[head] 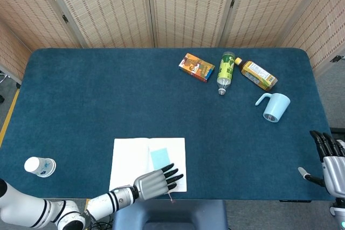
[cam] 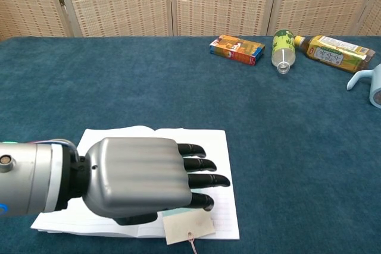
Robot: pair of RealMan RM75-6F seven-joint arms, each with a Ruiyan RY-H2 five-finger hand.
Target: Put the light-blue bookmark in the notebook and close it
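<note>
Notebook [head: 141, 157] pages lie open and flat at the near edge of the table [head: 108, 95], white ruled paper forming a wide rectangle with a centre fold. That table is the largest thing in view, a broad slab covered in deep teal, felt-like cloth with rounded far corners. Behind it stand folding screens [head: 183, 6] of woven tan cane in pale frames.

On the notebook's right page rests the light-blue bookmark [head: 159, 158], a thin matte strip with a cream tag end [cam: 188, 226] and a reddish cord poking past the near edge. The left hand [head: 156, 181], a smooth silver-grey shell with black fingers, hovers low over the near part of the notebook, fingers stretched out flat and slightly apart, gripping nothing; in the chest view it hides most of the bookmark. The right hand [head: 331, 162] sits at the far right near corner, black fingers extended and spread, also holding nothing.

Far right on the cloth: a pale blue mug [head: 274, 106] tipped on its side, a yellow-labelled bottle [head: 257, 75] lying flat, a green-labelled clear bottle [head: 226, 71] lying beside it, and a small orange carton [head: 197, 67]. Near left stands a white paper cup [head: 39, 166].
</note>
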